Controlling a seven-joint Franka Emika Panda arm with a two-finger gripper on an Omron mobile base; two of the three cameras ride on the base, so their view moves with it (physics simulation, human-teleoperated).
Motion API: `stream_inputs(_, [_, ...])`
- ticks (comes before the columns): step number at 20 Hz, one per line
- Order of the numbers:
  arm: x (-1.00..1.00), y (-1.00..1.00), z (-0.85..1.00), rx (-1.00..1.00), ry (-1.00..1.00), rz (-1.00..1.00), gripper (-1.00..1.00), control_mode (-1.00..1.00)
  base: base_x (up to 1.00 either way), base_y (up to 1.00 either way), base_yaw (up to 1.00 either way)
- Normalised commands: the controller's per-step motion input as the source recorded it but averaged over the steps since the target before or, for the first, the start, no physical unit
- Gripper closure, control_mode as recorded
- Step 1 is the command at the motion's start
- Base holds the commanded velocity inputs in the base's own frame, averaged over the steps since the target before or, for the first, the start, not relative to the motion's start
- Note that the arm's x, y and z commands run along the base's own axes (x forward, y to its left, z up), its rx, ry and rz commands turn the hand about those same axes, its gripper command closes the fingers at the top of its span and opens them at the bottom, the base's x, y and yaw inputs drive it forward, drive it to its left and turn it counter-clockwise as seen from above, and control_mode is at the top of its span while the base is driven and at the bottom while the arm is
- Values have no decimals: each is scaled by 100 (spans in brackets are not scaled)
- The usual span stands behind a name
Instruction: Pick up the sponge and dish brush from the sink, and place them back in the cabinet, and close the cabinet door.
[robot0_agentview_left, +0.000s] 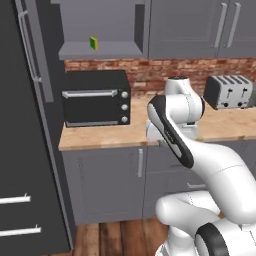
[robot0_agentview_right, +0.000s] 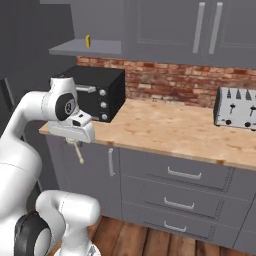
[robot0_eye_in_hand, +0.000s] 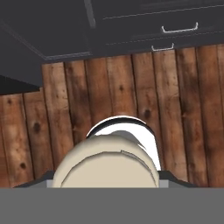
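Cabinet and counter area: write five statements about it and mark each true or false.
1. The sponge sits on the cabinet shelf. True.
2. The black toaster oven has its door hanging open. False: its door is shut.
3. A silver toaster stands on the countertop. True.
4. The cabinet is closed. False: its shelf is exposed, with the sponge in plain sight.
5. The end effector is empty. False: it points down at the wood floor and appears to hold the dish brush.
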Motion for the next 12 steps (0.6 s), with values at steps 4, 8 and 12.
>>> stream_inputs(4, [0, 0, 0, 0, 0, 0, 100, 100, 43, 35, 0])
stream_inputs(8, [0, 0, 0, 0, 0, 0, 100, 100, 49, 32, 0])
stream_inputs(12, [0, 0, 0, 0, 0, 0, 100, 100, 48, 22, 0])
